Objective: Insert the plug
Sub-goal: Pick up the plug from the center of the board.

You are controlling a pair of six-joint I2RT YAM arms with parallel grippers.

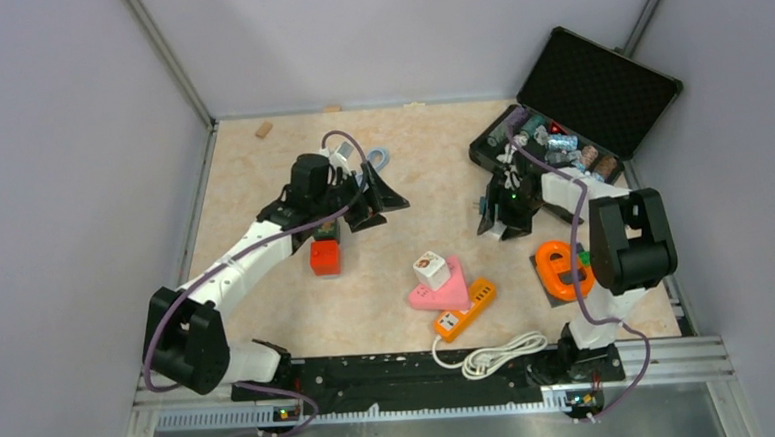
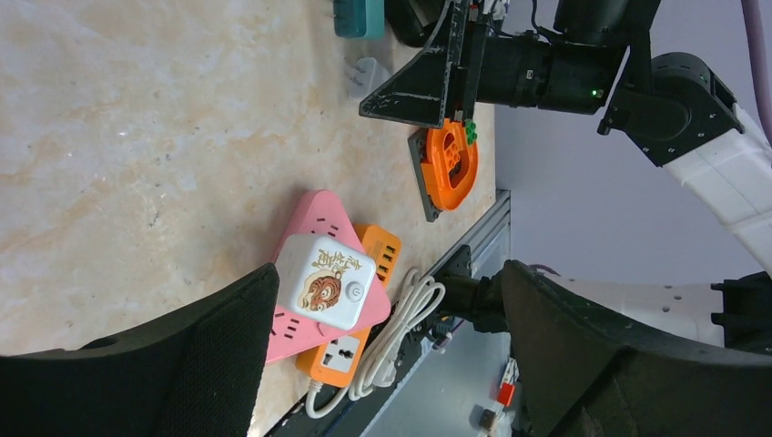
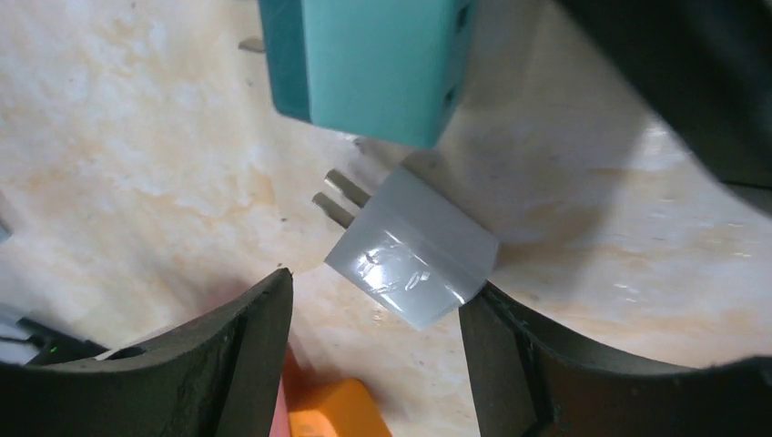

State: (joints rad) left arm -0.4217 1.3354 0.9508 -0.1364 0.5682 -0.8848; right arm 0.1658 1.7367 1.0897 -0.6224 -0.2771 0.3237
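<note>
Plug (image 3: 414, 259) lies flat on the table, beyond the orange power strip (image 1: 465, 310) and to its right, just beside a teal block (image 3: 373, 64). Right gripper (image 3: 375, 291) straddles it with jaws partly open and nothing clamped. One finger looks to touch the plug's rear corner; the other stands apart. The plug's long axis runs diagonally across the gap, prongs pointing away from the strip. Left gripper (image 1: 375, 204) hangs beyond the strip to its left — jaws wide, empty, well apart from the plug. Your right arm is the nearer one. My judgement: square its jaws to the plug body before you close.
</note>
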